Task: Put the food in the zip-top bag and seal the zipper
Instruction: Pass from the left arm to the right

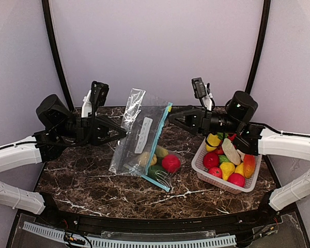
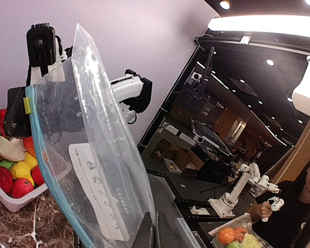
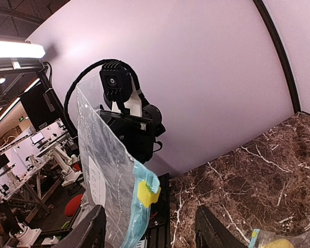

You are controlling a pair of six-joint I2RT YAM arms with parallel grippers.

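The clear zip-top bag point(image 1: 142, 134) is held up in the air above the marble table, with a blue zipper strip and a yellow slider point(image 1: 169, 109) at its top right corner. It is empty; beyond its lower end, red, yellow and green food lies in another zip-top bag on the table. My left gripper point(image 1: 123, 133) is shut on the held bag's left edge; the left wrist view shows the fingertips point(image 2: 151, 230) pinching the film point(image 2: 93, 155). My right gripper point(image 1: 170, 118) is open. In the right wrist view its fingers straddle the slider point(image 3: 148, 193) and the bag's corner point(image 3: 103, 170) without touching them.
A white slotted basket point(image 1: 209, 180) at the right holds several red, yellow, green, orange and white toy foods point(image 1: 227, 168); it also shows in the left wrist view point(image 2: 15, 201). The purple back wall stands close behind the bag. Bare marble point(image 1: 82, 181) lies front left.
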